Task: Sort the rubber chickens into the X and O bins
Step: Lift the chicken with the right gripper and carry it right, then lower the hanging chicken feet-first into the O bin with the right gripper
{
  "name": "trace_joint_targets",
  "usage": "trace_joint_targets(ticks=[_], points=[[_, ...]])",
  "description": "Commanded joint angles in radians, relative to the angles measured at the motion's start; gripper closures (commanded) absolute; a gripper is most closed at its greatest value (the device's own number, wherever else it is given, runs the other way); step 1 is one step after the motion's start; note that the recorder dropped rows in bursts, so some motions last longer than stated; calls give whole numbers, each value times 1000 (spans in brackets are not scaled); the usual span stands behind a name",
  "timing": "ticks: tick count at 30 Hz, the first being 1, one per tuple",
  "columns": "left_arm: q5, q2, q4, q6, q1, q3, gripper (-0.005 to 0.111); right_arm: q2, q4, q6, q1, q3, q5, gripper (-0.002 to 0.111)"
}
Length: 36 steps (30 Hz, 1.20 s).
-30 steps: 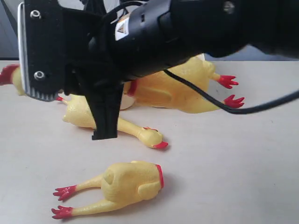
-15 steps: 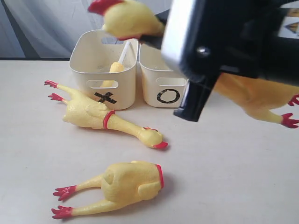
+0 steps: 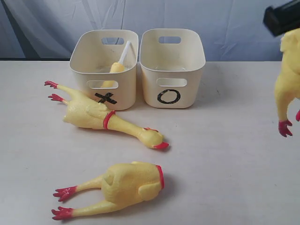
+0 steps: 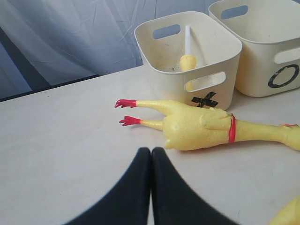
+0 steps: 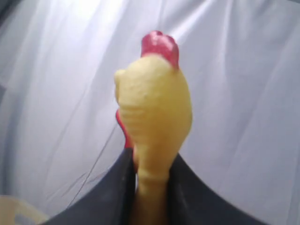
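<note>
Item: rubber chicken (image 5: 154, 108), hanging feet-down at scene right. Right gripper (image 5: 151, 187) clamped on its neck. Likely light, soft, floppy, so the narrow neck suits gripping. Left gripper (image 4: 151, 161) closed, empty.

A pale cream counter (image 3: 234, 187), matte and smooth, fills the lower part of the exterior view. Behind it hangs a white cloth backdrop (image 3: 225, 23) with soft folds and a bluish cast. A dark strip (image 3: 28, 59) runs along the counter's far edge at the left. The light is even and diffuse, and shadows on the counter are faint.
</note>
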Motion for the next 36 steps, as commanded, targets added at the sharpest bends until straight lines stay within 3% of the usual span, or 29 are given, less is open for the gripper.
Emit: trace_joint_targets(ticks=[1,8,14,23,29,36], points=[[-11,-7,-12,0,-5,5,107,-4,9,194,-28,14,-212,109],[-11,-7,-12,0,-5,5,107,106,9,395,-37,14,-441,109],[-11,-7,-12,0,-5,5,107,254,-63,656,-190,14,-478,109],[-7,-7,-14,0,-5,5,107,373,-385,1020,-485,-97,-344,109],[-7,-7,-16,0,-5,5,107,407,-501,1179,-595,-236,-248,109],[-7,-7,-16,0,-5,5,107,511,-655,1431,-643,-395,-192,109]])
